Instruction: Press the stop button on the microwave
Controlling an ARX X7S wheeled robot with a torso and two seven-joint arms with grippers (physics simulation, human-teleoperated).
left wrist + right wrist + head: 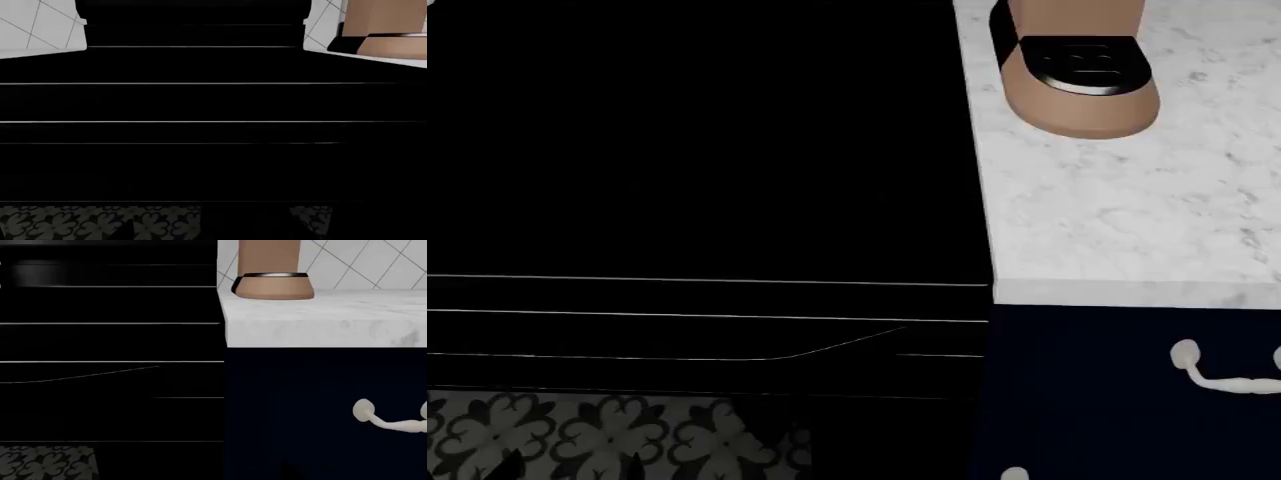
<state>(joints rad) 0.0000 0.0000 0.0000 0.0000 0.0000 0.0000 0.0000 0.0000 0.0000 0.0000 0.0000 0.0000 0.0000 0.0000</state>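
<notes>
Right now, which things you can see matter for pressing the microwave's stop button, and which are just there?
For the job: only dark gripper tips show. No microwave, no stop button in any view.

Just there:
black appliance front
marble counter
tan and black object on the counter
dark cabinet with white handle
patterned floor

I'm in a kitchen: marble counter (1121,210), navy cabinet (300,415) with white handle (383,420), tiled wall (360,265), patterned floor (587,435).
</notes>
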